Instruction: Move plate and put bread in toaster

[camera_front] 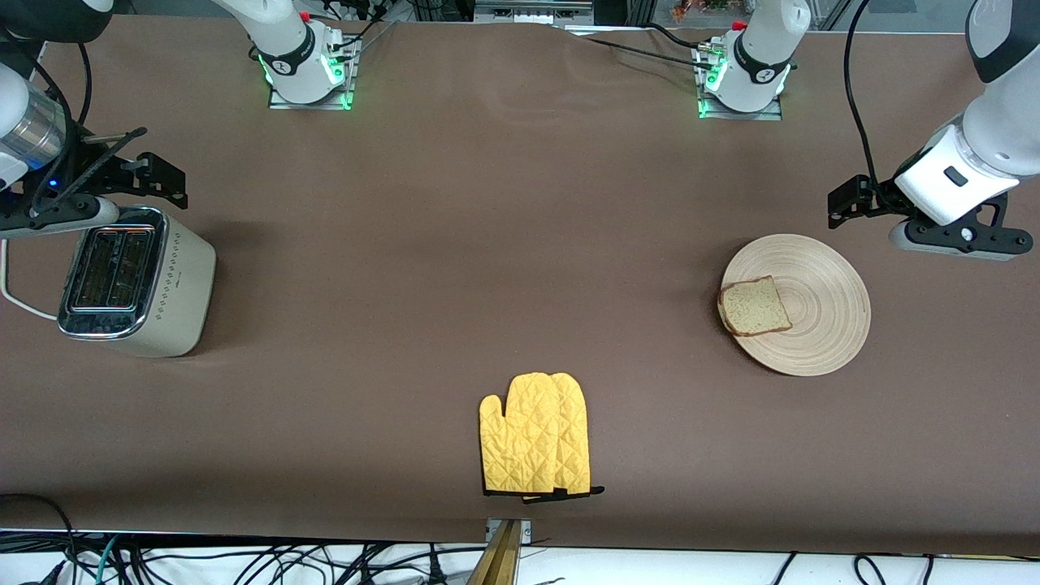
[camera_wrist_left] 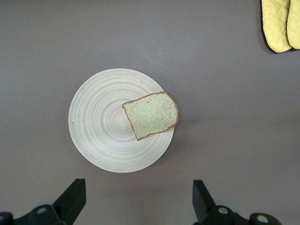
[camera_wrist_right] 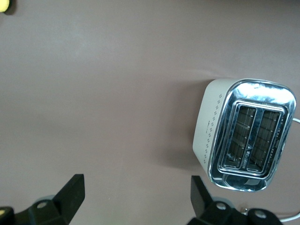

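Left end effector spread wide and empty above the worktop beside the plate; it should pinch the rim clear of the bread, which probably overhangs. The right end effector, likewise open and empty, waits by the toaster.

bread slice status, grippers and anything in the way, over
Left gripper open, up beside the round light-wood plate; right gripper open over the cream-white toaster. Speckled tan bread slice on plate, untouched. Yellow quilted oven mitt nearer camera, off the path.

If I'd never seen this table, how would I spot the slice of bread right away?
Find the brown table and go to the left arm's end, where a round pale wooden plate lies under the open left gripper. The bread rests on the plate's edge toward the table's middle: the only square, speckled tan, dark-crusted thing.
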You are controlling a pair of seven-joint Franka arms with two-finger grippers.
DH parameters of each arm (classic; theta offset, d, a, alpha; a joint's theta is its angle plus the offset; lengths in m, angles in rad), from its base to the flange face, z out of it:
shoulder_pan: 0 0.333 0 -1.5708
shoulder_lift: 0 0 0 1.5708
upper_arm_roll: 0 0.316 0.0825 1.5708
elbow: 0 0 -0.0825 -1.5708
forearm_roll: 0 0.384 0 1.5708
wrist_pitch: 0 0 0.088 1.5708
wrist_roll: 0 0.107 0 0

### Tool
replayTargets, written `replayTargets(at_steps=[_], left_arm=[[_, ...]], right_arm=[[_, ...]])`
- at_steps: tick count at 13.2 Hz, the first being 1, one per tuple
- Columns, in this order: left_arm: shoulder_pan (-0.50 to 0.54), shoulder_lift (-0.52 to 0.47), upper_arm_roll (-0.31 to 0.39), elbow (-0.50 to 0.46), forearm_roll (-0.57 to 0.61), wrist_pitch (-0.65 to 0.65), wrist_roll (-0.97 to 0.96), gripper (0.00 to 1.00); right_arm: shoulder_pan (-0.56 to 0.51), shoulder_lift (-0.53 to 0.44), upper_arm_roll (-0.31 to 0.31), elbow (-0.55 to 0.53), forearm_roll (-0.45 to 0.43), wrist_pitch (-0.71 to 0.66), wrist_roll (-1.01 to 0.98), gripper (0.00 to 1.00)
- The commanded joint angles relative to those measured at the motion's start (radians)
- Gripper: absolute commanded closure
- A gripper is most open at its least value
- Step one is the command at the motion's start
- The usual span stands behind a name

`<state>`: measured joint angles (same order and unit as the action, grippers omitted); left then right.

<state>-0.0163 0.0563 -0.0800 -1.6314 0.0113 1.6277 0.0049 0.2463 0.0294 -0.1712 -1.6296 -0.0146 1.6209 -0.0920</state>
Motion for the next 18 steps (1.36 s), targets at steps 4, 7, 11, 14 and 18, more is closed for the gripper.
replayTargets(at_steps=[4, 7, 11, 14, 18], left_arm=[[-0.005, 0.014, 0.000, 0.033, 0.015, -0.025, -0.017, 0.00], [-0.004, 0.014, 0.000, 0.033, 0.015, -0.026, -0.016, 0.00], [-0.004, 0.014, 0.000, 0.031, 0.018, -0.026, -0.017, 0.00], [-0.002, 0.014, 0.000, 0.033, 0.018, -0.026, -0.016, 0.00], [0.002, 0.014, 0.000, 0.031, 0.016, -0.026, -0.013, 0.00]], right_arm=[[-0.007, -0.008, 0.006, 0.001, 0.001, -0.003, -0.015, 0.00], [-0.007, -0.008, 0.002, -0.001, 0.004, -0.003, -0.015, 0.00], [-0.007, -0.008, 0.002, -0.003, 0.004, -0.003, -0.015, 0.00], [-0.006, -0.008, 0.002, -0.010, 0.004, 0.005, -0.015, 0.00], [-0.001, -0.016, 0.004, -0.059, 0.004, 0.045, -0.005, 0.00]])
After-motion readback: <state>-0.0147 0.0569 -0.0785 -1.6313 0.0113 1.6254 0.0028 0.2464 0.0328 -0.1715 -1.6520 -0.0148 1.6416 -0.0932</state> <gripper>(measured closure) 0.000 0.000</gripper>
